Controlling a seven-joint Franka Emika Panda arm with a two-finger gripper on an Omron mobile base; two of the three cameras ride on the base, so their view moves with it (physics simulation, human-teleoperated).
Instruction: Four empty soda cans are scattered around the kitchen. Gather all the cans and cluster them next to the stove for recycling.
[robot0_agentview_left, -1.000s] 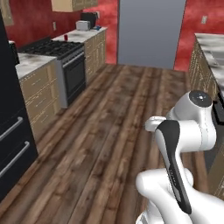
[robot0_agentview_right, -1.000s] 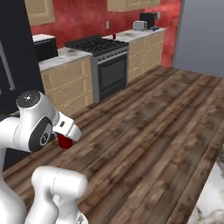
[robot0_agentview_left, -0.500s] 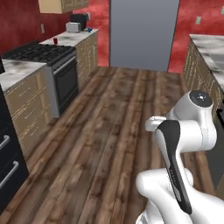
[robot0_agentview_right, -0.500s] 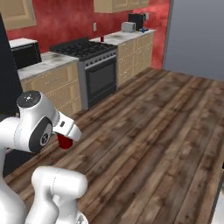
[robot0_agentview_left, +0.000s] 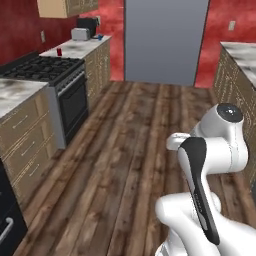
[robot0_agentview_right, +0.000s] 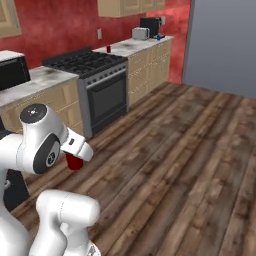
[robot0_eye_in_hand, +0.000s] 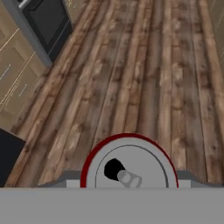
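Note:
A red soda can (robot0_eye_in_hand: 128, 168) with a silver top sits between my fingers, and my gripper (robot0_agentview_right: 74, 157) is shut on it, hanging at the arm's folded wrist above the wood floor. In the right base view its red body (robot0_agentview_right: 75, 163) pokes out under the white hand. The black stove (robot0_agentview_left: 44, 68) (robot0_agentview_right: 85, 61) stands against the left wall, well ahead of me. Another red can (robot0_agentview_left: 59, 52) (robot0_agentview_right: 108, 49) stands upright on the marble counter just beyond the stove. A small blue item (robot0_agentview_left: 100, 36) (robot0_agentview_right: 159, 36) rests farther back on that counter, too small to identify.
A toaster (robot0_agentview_left: 80, 33) and a black coffee machine (robot0_agentview_left: 88, 23) stand at the counter's far end. A tall grey panel (robot0_agentview_left: 165, 40) closes the back wall. Cabinets with a marble top (robot0_agentview_left: 242, 55) line the right side. A microwave (robot0_agentview_right: 12, 71) sits left of the stove. Open wood floor (robot0_agentview_left: 135, 145) lies between.
The whole picture has shifted as the base drives and turns: the stove and counter now sit nearer and further left. The red can stays clamped in the gripper, and the arm keeps its folded pose.

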